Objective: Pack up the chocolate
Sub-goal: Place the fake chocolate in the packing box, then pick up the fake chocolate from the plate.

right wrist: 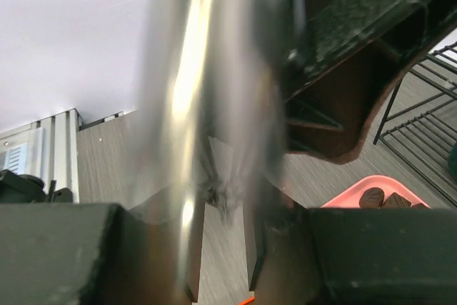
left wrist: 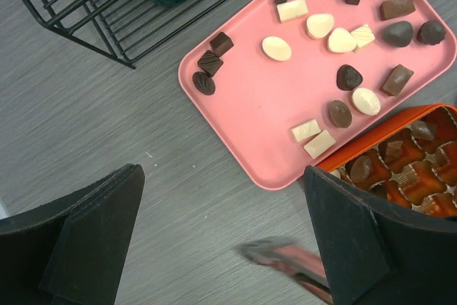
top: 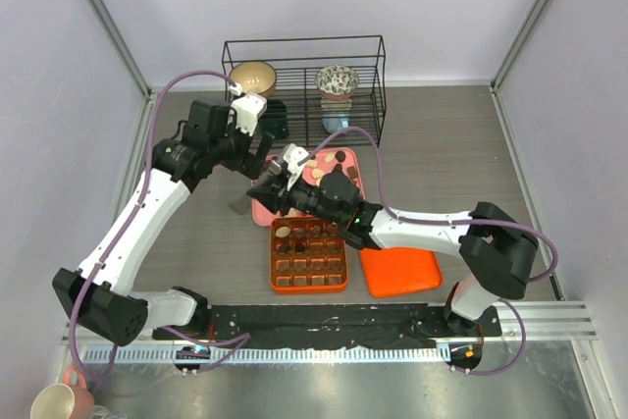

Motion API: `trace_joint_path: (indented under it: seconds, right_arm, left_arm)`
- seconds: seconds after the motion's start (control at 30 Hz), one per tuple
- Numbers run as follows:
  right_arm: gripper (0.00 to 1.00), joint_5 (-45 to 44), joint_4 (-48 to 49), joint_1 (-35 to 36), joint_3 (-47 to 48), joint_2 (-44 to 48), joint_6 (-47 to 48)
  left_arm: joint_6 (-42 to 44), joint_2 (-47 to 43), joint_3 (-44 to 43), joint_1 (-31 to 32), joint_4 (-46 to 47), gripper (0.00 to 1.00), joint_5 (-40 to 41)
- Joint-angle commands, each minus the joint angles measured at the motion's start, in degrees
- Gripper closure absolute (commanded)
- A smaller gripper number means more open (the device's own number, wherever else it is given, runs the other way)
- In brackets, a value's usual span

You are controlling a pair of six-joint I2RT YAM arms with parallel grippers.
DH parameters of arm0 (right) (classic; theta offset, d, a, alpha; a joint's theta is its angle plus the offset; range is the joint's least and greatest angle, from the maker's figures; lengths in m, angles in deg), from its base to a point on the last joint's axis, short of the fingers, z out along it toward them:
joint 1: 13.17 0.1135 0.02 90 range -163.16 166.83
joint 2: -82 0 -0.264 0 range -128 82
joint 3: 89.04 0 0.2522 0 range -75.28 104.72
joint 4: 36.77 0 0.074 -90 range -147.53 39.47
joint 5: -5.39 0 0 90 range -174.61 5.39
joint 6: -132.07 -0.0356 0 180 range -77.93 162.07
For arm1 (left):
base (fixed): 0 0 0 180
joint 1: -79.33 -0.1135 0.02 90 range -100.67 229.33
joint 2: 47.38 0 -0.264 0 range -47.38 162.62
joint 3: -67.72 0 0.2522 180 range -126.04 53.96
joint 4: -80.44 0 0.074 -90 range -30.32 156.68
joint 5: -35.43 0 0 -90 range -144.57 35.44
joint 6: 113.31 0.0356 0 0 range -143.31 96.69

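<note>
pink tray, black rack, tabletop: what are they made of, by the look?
Pink tray: likely moulded plastic, matte, with a rounded one-piece rim. Black rack: thin metal wire, probably coated black, joined into a grid. Tabletop: grey wood-grain pattern, matte; probably laminate rather than solid wood, can't confirm.

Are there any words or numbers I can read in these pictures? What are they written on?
No words, labels or numbers can be read anywhere.
Chocolates: only moulded patterns, no letters.
Pink tray and orange box: plain, no print.
Metal tool: too blurred to show any marking.
</note>
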Motion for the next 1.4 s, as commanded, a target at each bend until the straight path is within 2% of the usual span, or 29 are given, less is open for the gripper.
trace_joint_path:
  seconds: [0.0, 0.3, 0.6, 0.97, 1.03, 1.37]
  right_arm:
    - [0.72, 2.19, 2.46, -2.28, 5.06, -2.05, -2.23]
    - [0.72, 1.67, 2.1, -3.16, 7.53, -4.43, -2.06]
    - [0.72, -3.96, 10.54, -3.69, 7.7, -6.27, -6.0]
    - [0.63, -3.35, 12.48, -3.87, 8.76, -7.94, -8.21]
    - [0.66, -3.26, 12.48, -3.96, 8.93, -7.94, -8.21]
    - [0.92, -2.64, 11.07, -4.57, 8.32, -7.33, -7.16]
  left_arm:
    - [1.17, -1.78, -2.44, 1.78, -2.33, 0.0, 1.19]
    - [1.7, -2.39, -0.6, 4.07, -2.6, 0.0, 2.86]
    - [2.13, -2.74, 0.28, 5.04, -2.33, 0.0, 3.3]
    - [2.05, -3.45, -0.07, 5.04, -2.51, 0.0, 2.42]
    - [2.22, -3.36, -0.16, 5.04, -2.51, 0.0, 2.42]
    - [3.36, -4.24, -0.42, 5.04, -2.6, 0.0, 4.7]
